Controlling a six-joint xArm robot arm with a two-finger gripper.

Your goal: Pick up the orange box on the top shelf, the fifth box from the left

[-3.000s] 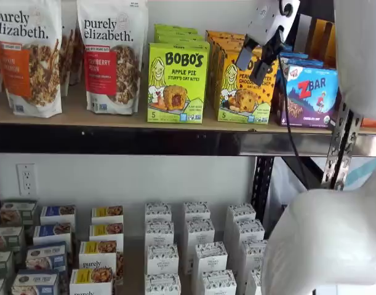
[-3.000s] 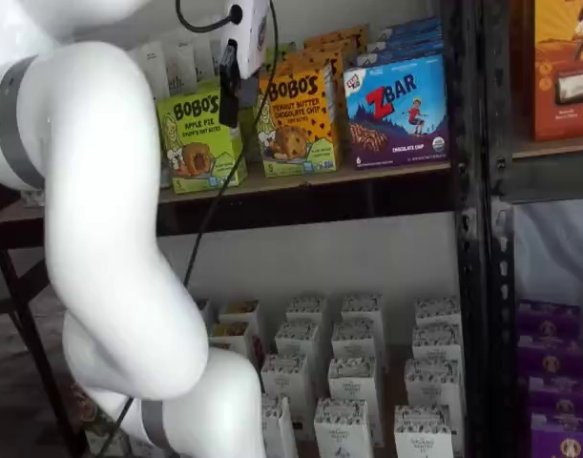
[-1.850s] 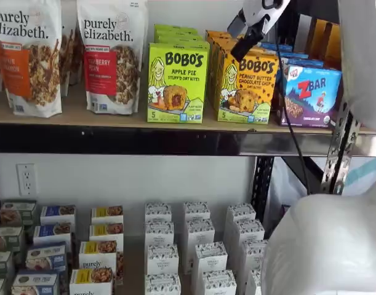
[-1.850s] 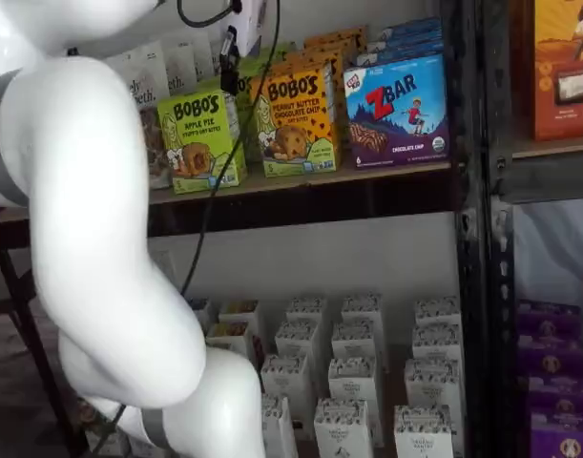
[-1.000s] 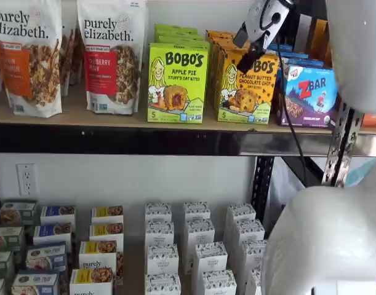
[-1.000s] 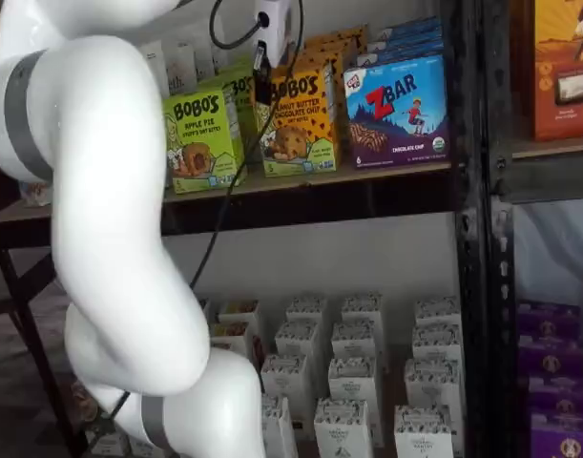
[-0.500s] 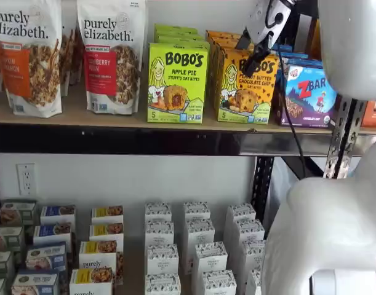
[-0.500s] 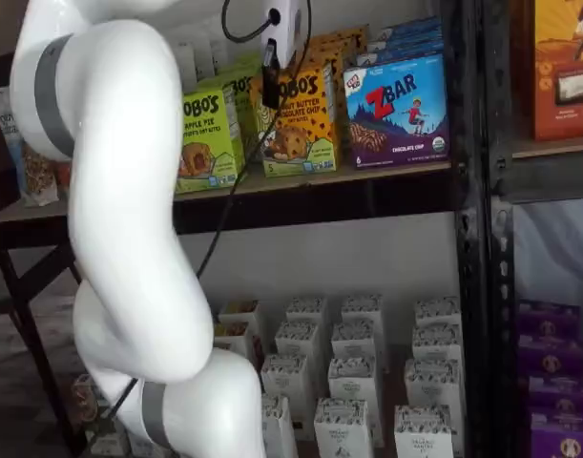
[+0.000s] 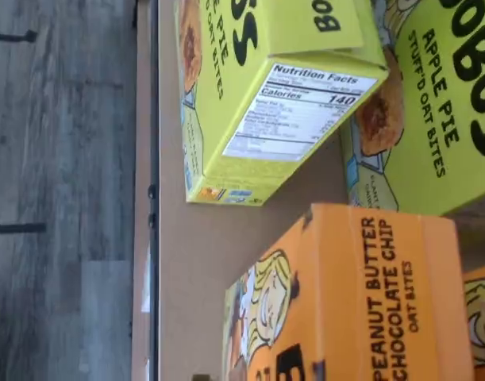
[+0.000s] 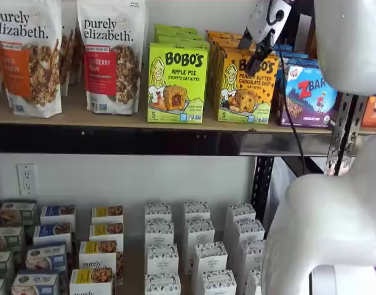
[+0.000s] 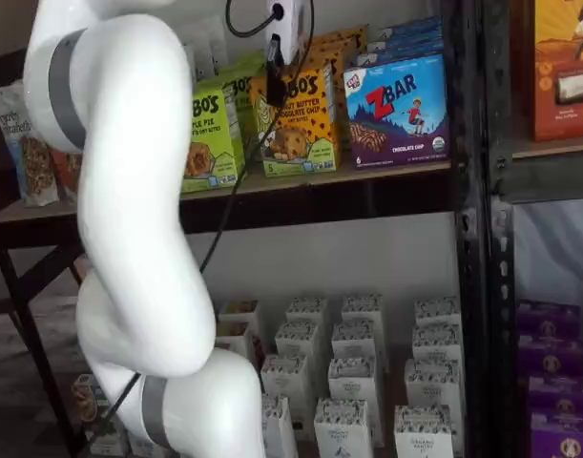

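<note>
Shop-like stockroom, black metal shelving (image 10: 144, 140), rows of boxed snacks (image 10: 175, 83), granola bags (image 10: 111, 55)

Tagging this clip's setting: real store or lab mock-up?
Probably a mock retail shelf: packaged snacks such as the orange box and ZBar box face out on the top shelf, small white boxes in rows below, robot arm in front.

White wall (image 10: 194, 178) behind the racks, with a white outlet (image 10: 26, 179) low on it. Grey wood-plank floor (image 9: 59, 159). Black perforated uprights (image 11: 472, 239). Even, bright lighting.
</note>
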